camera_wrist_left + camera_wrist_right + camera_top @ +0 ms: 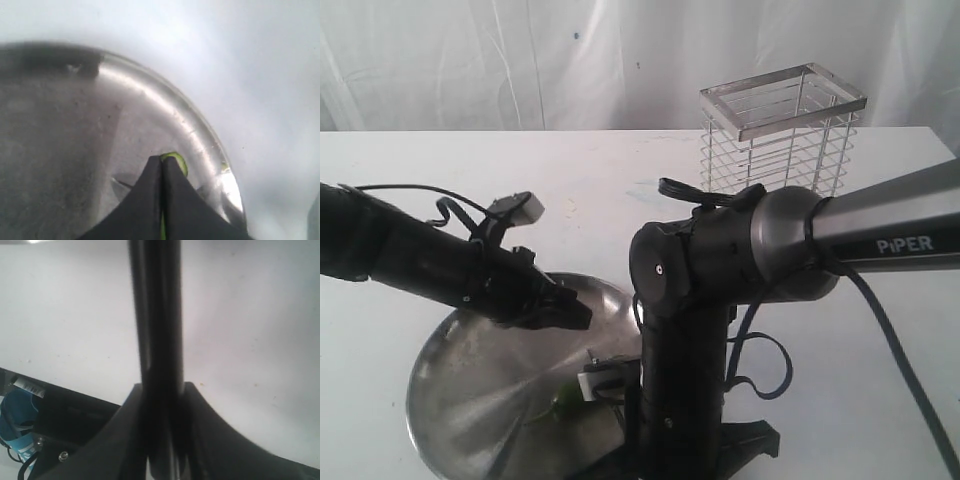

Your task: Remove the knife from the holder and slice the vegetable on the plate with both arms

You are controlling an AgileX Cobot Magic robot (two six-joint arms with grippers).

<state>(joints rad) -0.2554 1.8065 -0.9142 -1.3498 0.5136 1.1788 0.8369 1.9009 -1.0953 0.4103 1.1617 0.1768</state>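
In the exterior view, the large round dull-silver steel plate (470, 385) lay on the white table (880, 400) at about seven o'clock. The tall cage of shiny silver wire bars, the holder (780, 135), stood at one o'clock, well apart from the plate. The left black jointed arm (420, 260) reached in from nine o'clock, its gripper (570, 312) low over the plate. The right arm, thick with white "PiPER" lettering (880, 235), came from three o'clock and bent down at six o'clock, hiding its own gripper. A small patch of green, the chilli pepper (563, 403), showed on the plate beside that arm.

In the left wrist view, the left gripper (162, 162) had its black fingers pressed together above the dark green chilli, a sliver of which showed at the fingertips, near the plate's raised rim (200, 135).

In the right wrist view, the right gripper (162, 390) was clamped around the all-black kitchen knife (157, 315), which ran straight out between its fingers over the white table.
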